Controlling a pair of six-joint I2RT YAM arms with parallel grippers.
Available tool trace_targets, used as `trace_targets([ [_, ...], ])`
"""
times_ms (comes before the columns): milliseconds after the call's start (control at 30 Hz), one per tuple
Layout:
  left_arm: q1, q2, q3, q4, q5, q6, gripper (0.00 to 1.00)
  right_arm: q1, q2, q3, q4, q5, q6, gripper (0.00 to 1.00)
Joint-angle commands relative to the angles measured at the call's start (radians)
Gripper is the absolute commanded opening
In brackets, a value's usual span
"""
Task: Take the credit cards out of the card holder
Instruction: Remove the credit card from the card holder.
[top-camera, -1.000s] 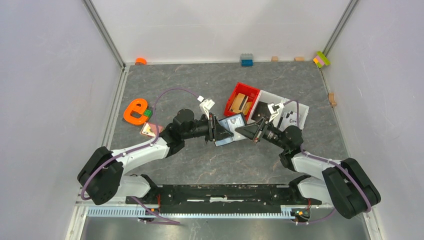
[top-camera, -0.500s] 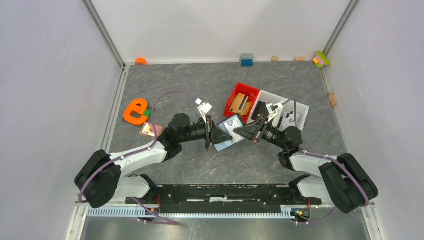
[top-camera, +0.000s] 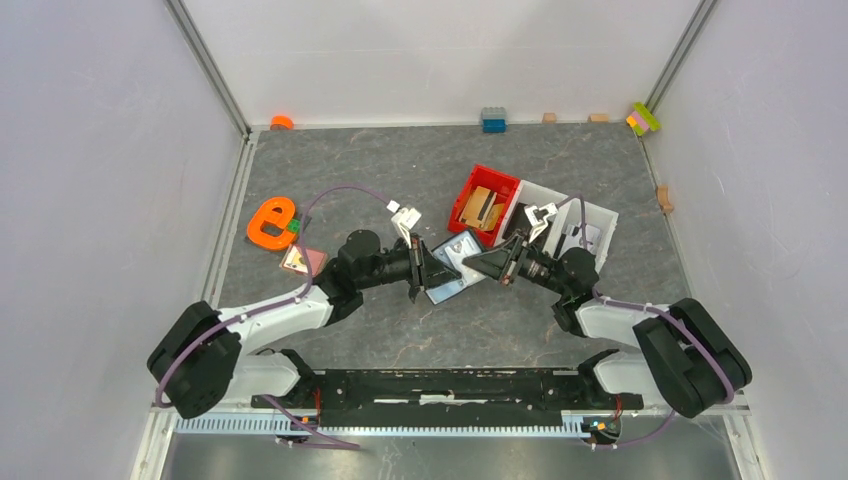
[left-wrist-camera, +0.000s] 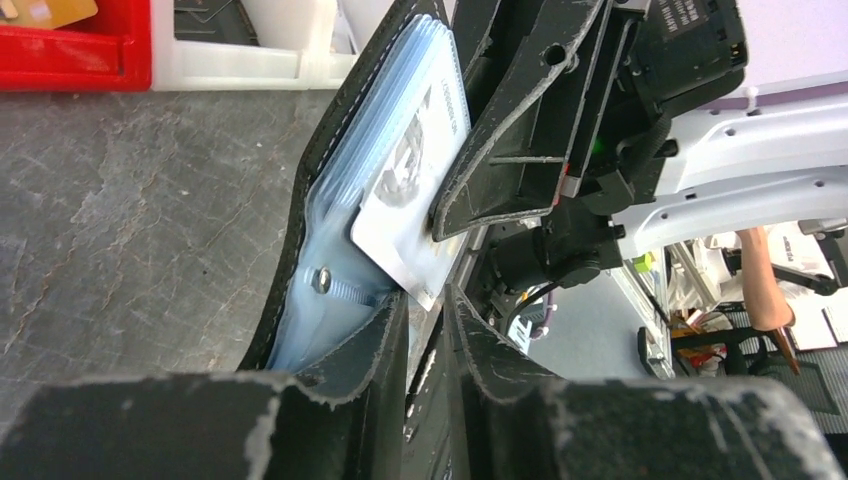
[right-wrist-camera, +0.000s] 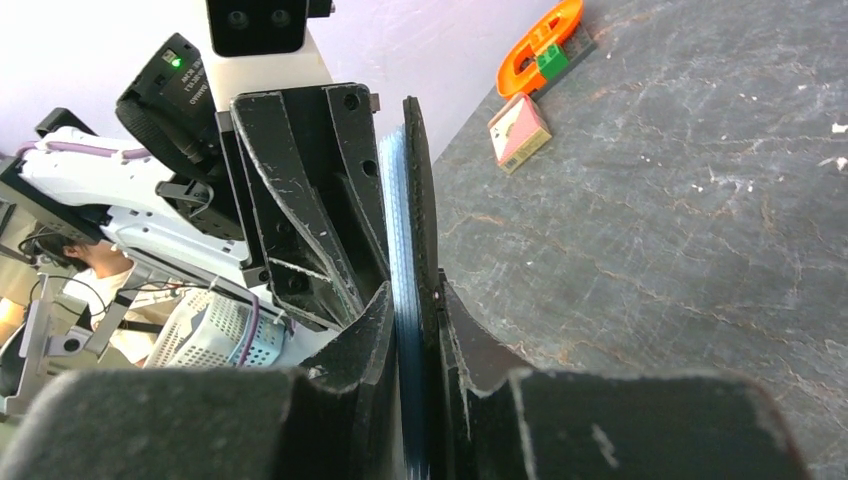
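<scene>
Left wrist view: only the right fingers (left-wrist-camera: 520, 140) pinch the card holder (left-wrist-camera: 330, 230), credit cards (left-wrist-camera: 410, 210) tucked inside.

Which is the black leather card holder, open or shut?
Open: the card holder shows its pale blue inside, a greyish-white card sticking out.

I'm working in a robotics lab. White panel walls (top-camera: 430, 50) box in my grey tabletop (top-camera: 400, 160); a person (right-wrist-camera: 60, 255) shows beyond.

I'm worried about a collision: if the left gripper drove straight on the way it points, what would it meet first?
Likely the right gripper, facing it across the card holder that only the right one clamps; the left gripper has almost no free path.
</scene>
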Motion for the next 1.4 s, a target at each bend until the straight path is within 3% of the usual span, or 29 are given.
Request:
trace_targets([
  [0,-0.003,0.033,0.049,0.091,-0.037,-0.017,0.26,0.045,0.035,0.031,-0.004,-0.048,-0.011,0.09],
  [133,0.007,0.021,0.036,0.084,-0.080,-0.016,0.22,0.068,0.070,0.041,0.009,-0.050,-0.007,0.10],
  [233,0.030,-0.012,0.033,-0.024,-0.187,-0.001,0.02,0.073,0.084,0.051,0.006,-0.054,-0.010,0.11],
  [400,0.062,-0.035,0.028,-0.089,-0.228,0.006,0.02,0.072,0.055,0.082,-0.180,-0.025,-0.123,0.32],
  [500,0.063,-0.010,0.042,-0.102,-0.212,0.004,0.02,0.072,0.036,0.098,-0.273,0.002,-0.180,0.37],
  [567,0.064,0.025,0.071,-0.155,-0.215,0.004,0.02,0.072,0.031,0.107,-0.324,0.024,-0.203,0.35],
  [667,0.064,0.098,0.119,-0.197,-0.176,0.003,0.02,0.070,0.039,0.124,-0.408,0.052,-0.237,0.15],
  [767,0.064,0.161,0.161,-0.214,-0.113,-0.006,0.02,0.068,0.060,0.128,-0.416,0.054,-0.235,0.04],
  [900,0.068,0.190,0.192,-0.258,-0.088,0.006,0.02,0.062,0.064,0.132,-0.419,0.047,-0.234,0.01],
  [1067,0.071,0.131,0.163,-0.255,-0.116,0.018,0.12,0.044,0.029,0.114,-0.403,0.048,-0.224,0.01],
  [1233,0.071,0.055,0.117,-0.205,-0.122,0.027,0.39,0.005,-0.001,0.045,-0.227,0.018,-0.119,0.02],
  [1367,0.069,-0.023,0.060,-0.134,-0.131,0.031,0.51,-0.014,0.001,0.005,-0.065,-0.015,-0.026,0.02],
])
